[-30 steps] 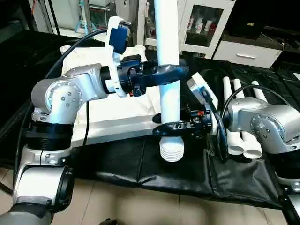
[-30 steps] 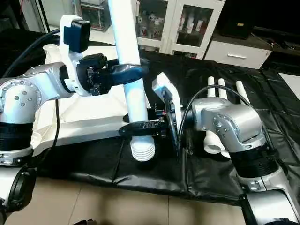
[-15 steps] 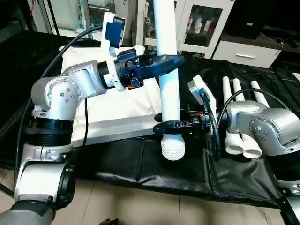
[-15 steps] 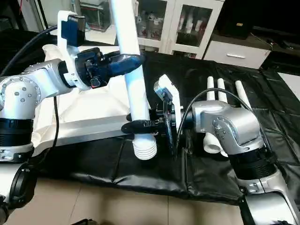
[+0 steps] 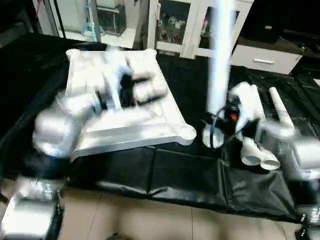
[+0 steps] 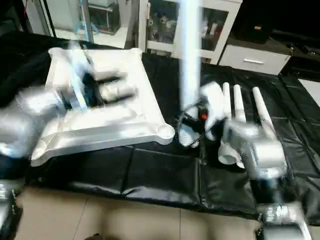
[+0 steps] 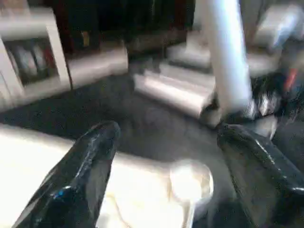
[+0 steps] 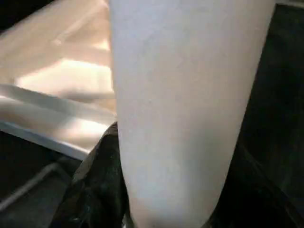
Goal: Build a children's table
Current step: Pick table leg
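The right hand (image 5: 220,131) is clamping 1 upright leg (image 5: 219,60) near its base beside the tabletop (image 5: 125,107), while the left hand (image 7: 166,171), gaping empty, hovers above it; the light, stiff, slick tube needs low gripping.

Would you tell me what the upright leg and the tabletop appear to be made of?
The leg looks like white plastic tubing: smooth, matte, evenly coloured. The tabletop is probably moulded white plastic too, judging by its rounded corner socket and soft sheen, though blur leaves the finish uncertain.

One tabletop (image 5: 125,115); four legs (one upright (image 5: 219,65), three lying (image 5: 260,125)).
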